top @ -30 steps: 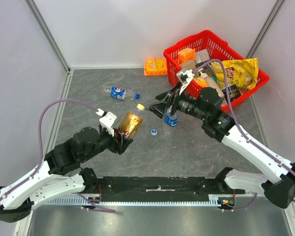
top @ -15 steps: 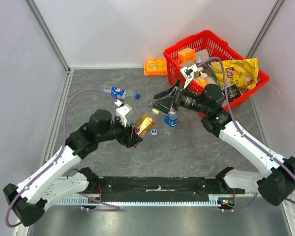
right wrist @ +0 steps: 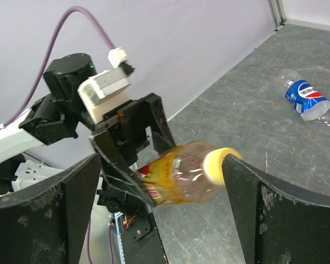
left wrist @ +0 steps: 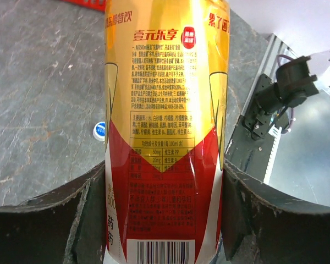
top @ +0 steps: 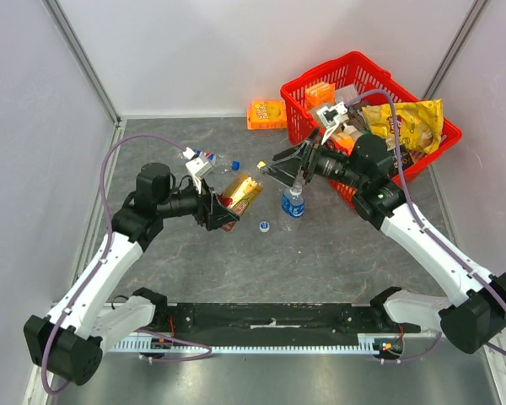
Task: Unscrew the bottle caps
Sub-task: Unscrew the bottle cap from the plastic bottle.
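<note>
My left gripper [top: 222, 211] is shut on the amber bottle [top: 239, 195] and holds it above the table, neck pointing far-right. Its yellow cap [top: 261, 165] is on the neck. In the left wrist view the red-and-gold label [left wrist: 165, 137] fills the gap of the left gripper [left wrist: 165, 184]. My right gripper [right wrist: 162, 165] stands open around the neck, the yellow cap [right wrist: 219, 165] right beside one finger [right wrist: 264, 209]. A clear bottle [top: 293, 202] stands upright. Another clear bottle [top: 205, 158] lies far left, a blue cap [top: 235, 165] on its neck. A whitish cap [top: 264, 225] lies loose.
A red basket [top: 430, 148] with a chip bag [top: 409, 122] and other packets stands at the back right, just behind my right arm. An orange box [top: 266, 113] lies by the back wall. Walls close in the table on the left and back.
My left arm has carried the amber bottle away from me, toward the right gripper. The right gripper has stayed open and now brackets the yellow cap.
</note>
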Motion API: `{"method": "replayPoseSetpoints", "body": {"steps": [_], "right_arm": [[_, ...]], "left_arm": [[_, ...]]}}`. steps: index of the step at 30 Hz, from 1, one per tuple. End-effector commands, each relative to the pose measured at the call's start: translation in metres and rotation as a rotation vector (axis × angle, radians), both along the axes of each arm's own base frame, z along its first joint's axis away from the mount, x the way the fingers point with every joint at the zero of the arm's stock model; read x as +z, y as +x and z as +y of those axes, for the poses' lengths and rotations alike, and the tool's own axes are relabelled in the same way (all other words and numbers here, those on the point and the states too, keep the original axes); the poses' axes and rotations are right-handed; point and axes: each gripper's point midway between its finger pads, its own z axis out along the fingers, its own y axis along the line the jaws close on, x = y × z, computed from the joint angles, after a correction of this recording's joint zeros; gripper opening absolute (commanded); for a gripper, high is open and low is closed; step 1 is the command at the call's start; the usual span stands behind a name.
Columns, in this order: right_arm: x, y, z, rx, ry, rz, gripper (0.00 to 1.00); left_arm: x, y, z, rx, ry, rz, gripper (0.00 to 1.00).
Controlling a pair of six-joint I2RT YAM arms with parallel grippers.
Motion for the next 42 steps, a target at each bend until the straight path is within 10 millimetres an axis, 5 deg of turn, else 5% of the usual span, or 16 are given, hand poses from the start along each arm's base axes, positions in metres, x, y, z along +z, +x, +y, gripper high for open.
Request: {"method": "replayPoseSetpoints", "body": {"steps": [1,11,25,42], "right_arm": [[0.014,0.010,0.000,-0.033,0.011,0.009,0.96],[0.005,0.018,0.005,-0.034,0.023,0.076,0.73],[-0.005,0.011,0.011,0.021,0.059,0.133,0.56],[-0.022,0.013,0.016,0.041,0.067,0.195,0.55]], "left_arm": [[0.038,-0.014,-0.002,-0.107,-0.054,-0.208,0.60],[0.036,-0.018,0.005,-0.081,-0.033,-0.268,0.59],[0.032,-0.018,0.003,-0.096,-0.033,-0.250,0.59],[0.032,-0.019,0.003,-0.101,-0.036,-0.249,0.60]]}}
